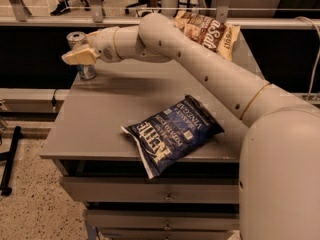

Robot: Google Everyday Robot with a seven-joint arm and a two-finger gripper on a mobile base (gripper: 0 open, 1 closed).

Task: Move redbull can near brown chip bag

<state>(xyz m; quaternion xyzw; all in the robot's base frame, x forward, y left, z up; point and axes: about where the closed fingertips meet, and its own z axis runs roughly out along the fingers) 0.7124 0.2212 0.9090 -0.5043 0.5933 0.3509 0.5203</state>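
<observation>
The redbull can (80, 40) stands upright at the far left corner of the grey table (100, 119). My gripper (75, 57) reaches across to it, and its cream fingers (79, 58) cover the can's middle. The can's silver top shows above the fingers and its base (87, 73) shows below them. The brown chip bag (207, 31) lies at the far right of the table, behind my arm, with white lettering on it. The can and the brown bag are far apart.
A dark blue Kettle chip bag (172, 132) lies near the table's front edge, right of centre. Drawers (165, 190) sit under the tabletop. A dark rail and chair legs run behind the table. A black stand foot (9, 159) rests on the floor at left.
</observation>
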